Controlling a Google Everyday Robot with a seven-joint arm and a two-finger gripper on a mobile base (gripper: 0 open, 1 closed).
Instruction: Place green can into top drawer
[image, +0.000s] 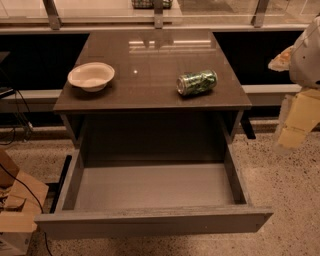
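Observation:
The green can (197, 82) lies on its side on the right part of the brown counter top (150, 55), silver end facing front left. The top drawer (155, 221) is pulled out below the counter, its flat grey bottom (150, 186) bare. My gripper (295, 122) hangs at the right edge of the view, beside and to the right of the counter, well apart from the can and holding nothing that I can see.
A cream-white round bowl (91, 76) sits on the left part of the counter. A cardboard box (17, 210) and cables lie on the speckled floor at the left. A glass railing with metal posts (159, 12) runs behind the counter.

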